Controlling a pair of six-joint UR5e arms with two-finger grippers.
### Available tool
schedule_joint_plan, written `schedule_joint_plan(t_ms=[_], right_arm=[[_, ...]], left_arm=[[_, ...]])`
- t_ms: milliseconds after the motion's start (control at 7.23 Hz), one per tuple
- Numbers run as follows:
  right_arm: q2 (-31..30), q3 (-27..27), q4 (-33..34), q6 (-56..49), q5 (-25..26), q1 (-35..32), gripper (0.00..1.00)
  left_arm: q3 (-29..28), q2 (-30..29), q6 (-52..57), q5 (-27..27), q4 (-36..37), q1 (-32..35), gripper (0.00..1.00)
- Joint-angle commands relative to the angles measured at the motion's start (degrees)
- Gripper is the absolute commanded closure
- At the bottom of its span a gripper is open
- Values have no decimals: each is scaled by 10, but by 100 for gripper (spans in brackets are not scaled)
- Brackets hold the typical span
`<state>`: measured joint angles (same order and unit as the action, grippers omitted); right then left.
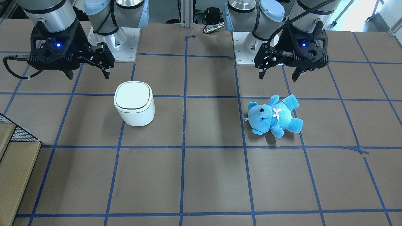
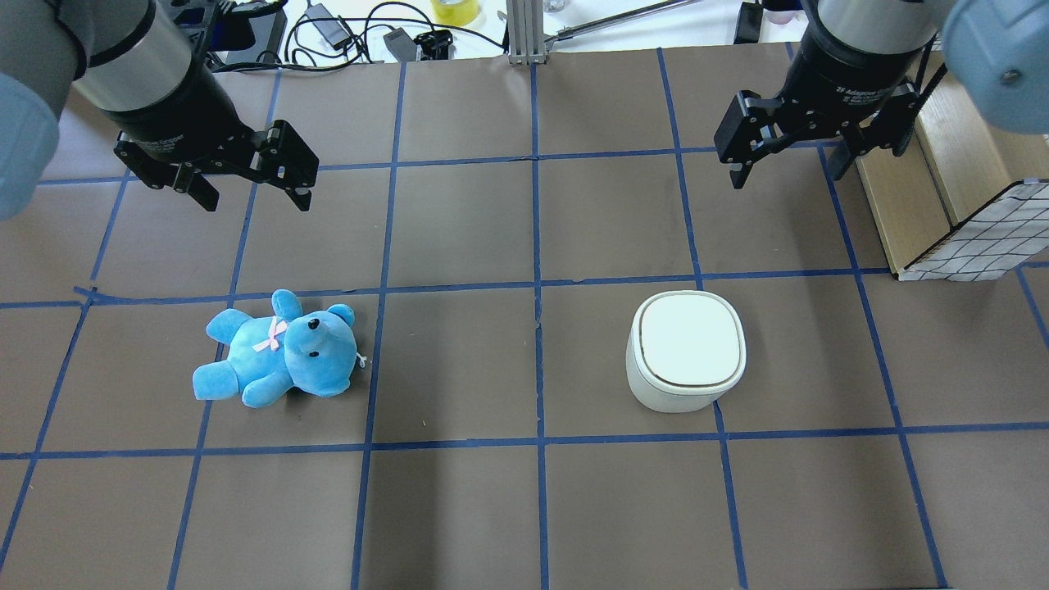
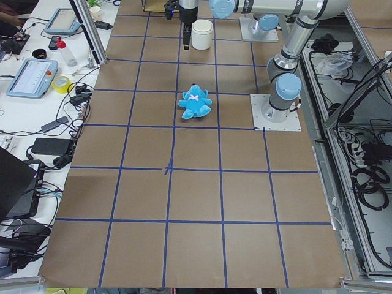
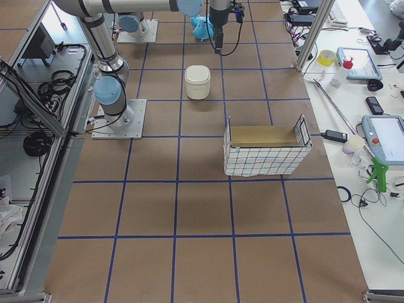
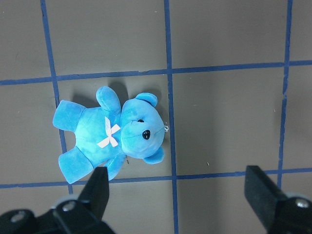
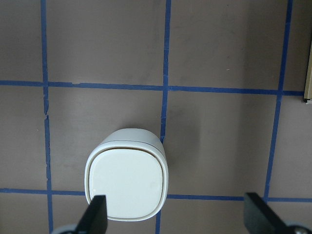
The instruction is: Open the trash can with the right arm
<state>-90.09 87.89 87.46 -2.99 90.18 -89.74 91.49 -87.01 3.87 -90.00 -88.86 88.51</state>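
The white trash can (image 1: pixel 135 114) stands upright on the brown table, its lid (image 2: pixel 692 338) shut flat. It also shows in the right wrist view (image 6: pixel 127 187), the exterior left view (image 3: pixel 201 33) and the exterior right view (image 4: pixel 197 82). My right gripper (image 2: pixel 787 170) is open and empty. It hangs above the table, beyond the can and apart from it (image 1: pixel 87 73). In its wrist view (image 6: pixel 175 209) the can lies under the left finger. My left gripper (image 2: pixel 256 198) is open and empty above the blue plush bear (image 2: pixel 279 348).
The bear (image 1: pixel 274 116) lies on its back on the robot's left half and also shows in the left wrist view (image 5: pixel 112 134). A wire basket with a wooden box (image 2: pixel 967 238) stands at the table's right edge, close to the right arm. Blue tape lines grid the table.
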Motion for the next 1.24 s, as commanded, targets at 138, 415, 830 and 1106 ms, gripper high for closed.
schedule_joint_plan(t_ms=[138, 415, 830, 1106], right_arm=[[0, 0, 0, 1, -1, 0, 0], [0, 2, -70, 4, -5, -1, 0], [0, 17, -101, 21, -13, -3, 24], [0, 50, -126, 23, -42, -4, 91]], left_arm=[[0, 0, 0, 0, 0, 0, 0], [0, 0, 0, 0, 0, 0, 0], [0, 0, 0, 0, 0, 0, 0], [0, 0, 0, 1, 0, 0, 0]])
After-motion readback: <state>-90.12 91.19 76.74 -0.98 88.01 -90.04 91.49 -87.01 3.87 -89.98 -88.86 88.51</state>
